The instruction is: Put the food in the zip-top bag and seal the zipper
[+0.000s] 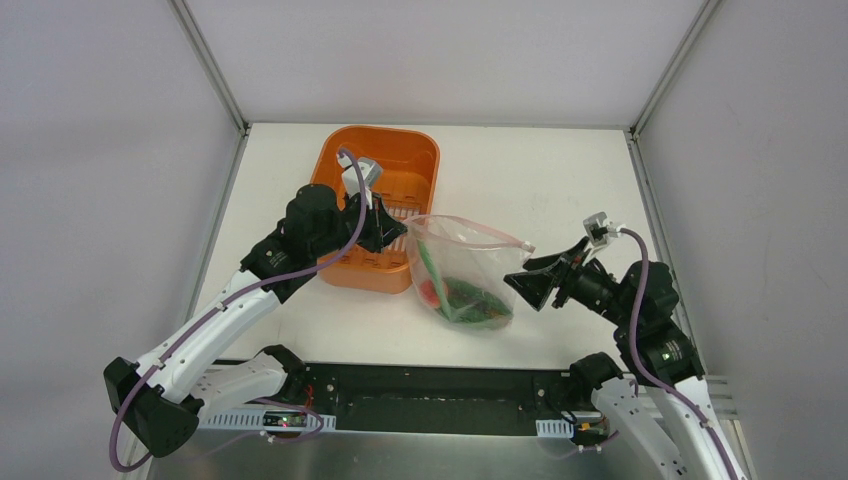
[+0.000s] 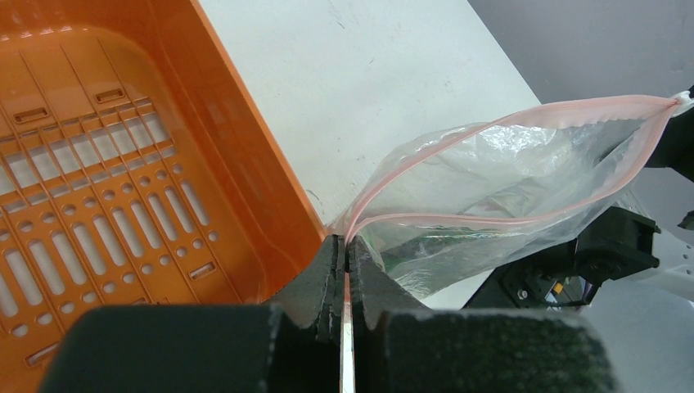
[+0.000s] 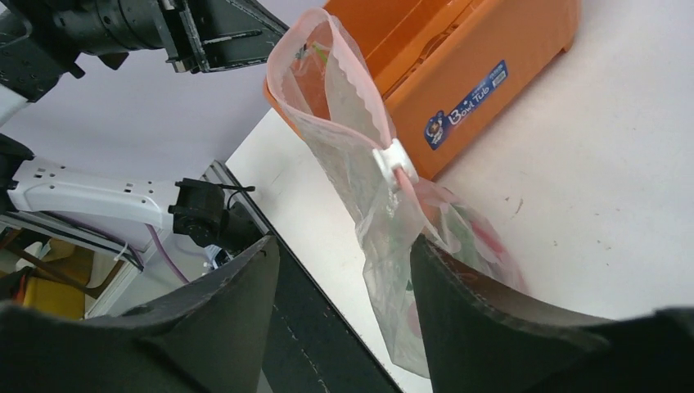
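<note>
The clear zip-top bag (image 1: 470, 262) hangs above the table with its mouth open. The food (image 1: 466, 296), green chilies and red pieces, lies in its bottom. My left gripper (image 1: 392, 235) is shut on the left end of the pink zipper (image 1: 470, 233). The left wrist view shows the pinch (image 2: 347, 244), with the two zipper strips (image 2: 491, 123) bowed apart. My right gripper (image 1: 520, 272) is open beside the bag's right end, holding nothing. In the right wrist view its fingers (image 3: 446, 278) straddle the hanging bag (image 3: 368, 205) below a white slider (image 3: 395, 160).
The orange tub (image 1: 400, 160) stands behind and left of the bag, close to my left gripper; it looks empty in the left wrist view (image 2: 123, 164). A black rail (image 1: 430, 400) runs along the table's near edge. White walls enclose the table.
</note>
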